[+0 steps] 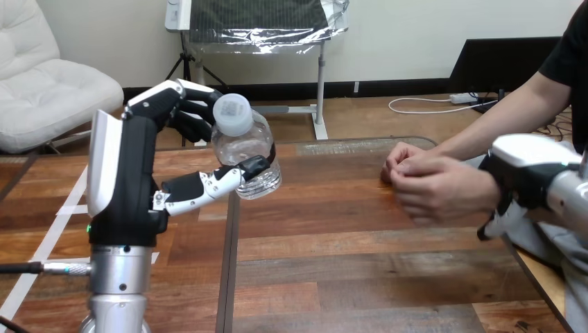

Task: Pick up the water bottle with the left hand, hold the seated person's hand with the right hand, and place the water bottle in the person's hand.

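Note:
A clear water bottle (244, 149) with a white cap is lifted above the wooden table (360, 277), left of the middle. My left hand (166, 146) is shut on it, with the fingers behind the bottle and the thumb across its lower front. The bottle leans slightly towards the camera. At the right, the person's far hand rests on the table and the nearer one is held up above it, both loosely closed. My right hand (525, 177) is at the person's wrist, touching or just beside it, and my hand hides part of the wrist.
A dark seam (229, 270) runs front to back across the table under the bottle. White tape lines (69, 208) mark the table's left part. The table's right edge (534, 284) lies close below my right arm.

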Available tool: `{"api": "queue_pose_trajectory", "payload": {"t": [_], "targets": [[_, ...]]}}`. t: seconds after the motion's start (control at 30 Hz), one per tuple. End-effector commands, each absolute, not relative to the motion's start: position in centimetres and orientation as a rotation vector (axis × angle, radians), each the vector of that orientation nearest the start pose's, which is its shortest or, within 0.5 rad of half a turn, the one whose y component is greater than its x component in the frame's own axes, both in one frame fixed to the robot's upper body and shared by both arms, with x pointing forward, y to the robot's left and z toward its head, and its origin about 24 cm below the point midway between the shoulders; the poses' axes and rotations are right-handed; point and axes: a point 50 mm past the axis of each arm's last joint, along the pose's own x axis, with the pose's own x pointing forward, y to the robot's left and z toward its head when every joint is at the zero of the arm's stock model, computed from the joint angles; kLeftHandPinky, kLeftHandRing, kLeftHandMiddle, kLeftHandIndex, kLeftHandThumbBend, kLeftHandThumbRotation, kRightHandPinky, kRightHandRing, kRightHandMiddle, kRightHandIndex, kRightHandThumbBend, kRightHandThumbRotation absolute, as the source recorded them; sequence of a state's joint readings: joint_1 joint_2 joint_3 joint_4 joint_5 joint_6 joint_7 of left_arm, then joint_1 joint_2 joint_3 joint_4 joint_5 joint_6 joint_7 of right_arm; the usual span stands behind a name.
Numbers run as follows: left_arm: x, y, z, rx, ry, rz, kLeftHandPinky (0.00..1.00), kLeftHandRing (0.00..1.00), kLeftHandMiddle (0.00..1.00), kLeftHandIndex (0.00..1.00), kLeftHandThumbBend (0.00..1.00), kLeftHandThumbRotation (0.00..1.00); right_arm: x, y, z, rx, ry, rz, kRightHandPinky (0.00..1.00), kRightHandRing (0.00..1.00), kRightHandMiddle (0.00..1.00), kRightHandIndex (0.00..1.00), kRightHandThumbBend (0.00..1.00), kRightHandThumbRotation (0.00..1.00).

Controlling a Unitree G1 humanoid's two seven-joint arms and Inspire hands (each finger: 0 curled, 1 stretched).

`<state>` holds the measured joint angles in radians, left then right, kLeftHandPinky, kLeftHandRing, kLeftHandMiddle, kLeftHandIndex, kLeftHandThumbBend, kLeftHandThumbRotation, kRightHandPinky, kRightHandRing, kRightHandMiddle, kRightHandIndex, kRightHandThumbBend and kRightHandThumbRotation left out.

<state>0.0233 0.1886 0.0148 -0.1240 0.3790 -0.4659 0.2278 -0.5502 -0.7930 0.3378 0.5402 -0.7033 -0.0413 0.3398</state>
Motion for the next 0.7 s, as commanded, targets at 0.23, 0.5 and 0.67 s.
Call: {"api": "queue_pose_trajectory", "payload": {"t": [0.23, 0.5, 0.67], "targets": [[24.7, 15.4, 13.6, 0.466, -0.743, 0.078, 0.40, 0.41, 0.46, 0.49, 0.63, 0.00, 34.3, -26.6, 15.3, -1.595, 0.159, 0.216, 0.23, 0.30, 0.41, 0.44, 0.74, 0.00], [25.0, 14.4, 13.8, 0.455, -0.730, 0.053, 0.39, 0.40, 0.45, 0.48, 0.63, 0.00, 34.0, -26.1, 16.4, -1.598, 0.098, 0.202, 0.19, 0.28, 0.39, 0.43, 0.77, 0.00], [25.2, 13.9, 13.8, 0.446, -0.716, 0.039, 0.37, 0.39, 0.44, 0.47, 0.63, 0.00, 33.9, -25.8, 17.0, -1.601, 0.088, 0.199, 0.18, 0.27, 0.38, 0.43, 0.77, 0.00]]}}
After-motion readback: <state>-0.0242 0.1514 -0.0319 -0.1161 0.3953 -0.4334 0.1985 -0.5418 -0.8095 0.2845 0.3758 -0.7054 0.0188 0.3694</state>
